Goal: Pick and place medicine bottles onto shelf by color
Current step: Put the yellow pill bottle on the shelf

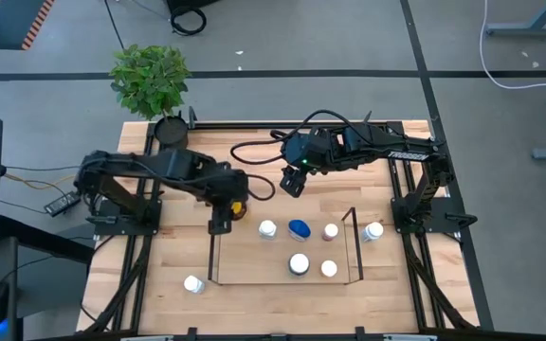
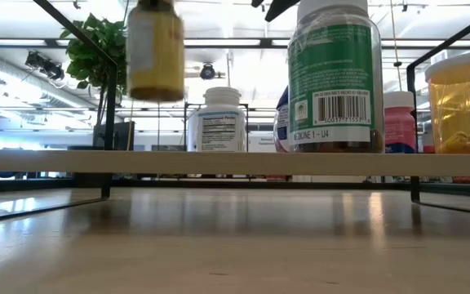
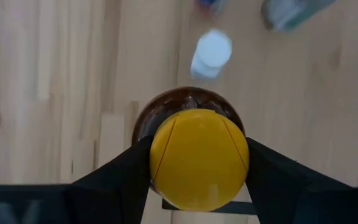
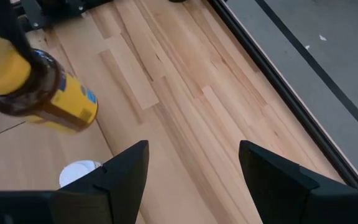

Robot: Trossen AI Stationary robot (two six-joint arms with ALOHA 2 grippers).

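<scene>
From overhead you get little of the amber jar (image 1: 238,206): the left gripper (image 1: 224,216) and its wrist cover most of it, leaving only a sliver of yellow at the far-left corner of the shelf (image 1: 212,258). In the low view the jar's top is cut off by the frame edge and it is blurred, hanging clear above the shelf board, with no fingers showing there. Your left wrist view settles it: the yellow lid (image 3: 199,158) sits squarely between the two dark fingers (image 3: 120,177), which press its sides from either hand, clenched on it. Beyond those fingertips a white-capped bottle (image 3: 211,53) is smeared, probably standing on the shelf board.

The right gripper (image 4: 192,163) hangs over bare table behind the shelf, its fingers spread apart with nothing between them. From its wrist view you see the jar off to one side, tilted in frame, and a white cap (image 4: 79,173) partly hidden behind one finger.
</scene>
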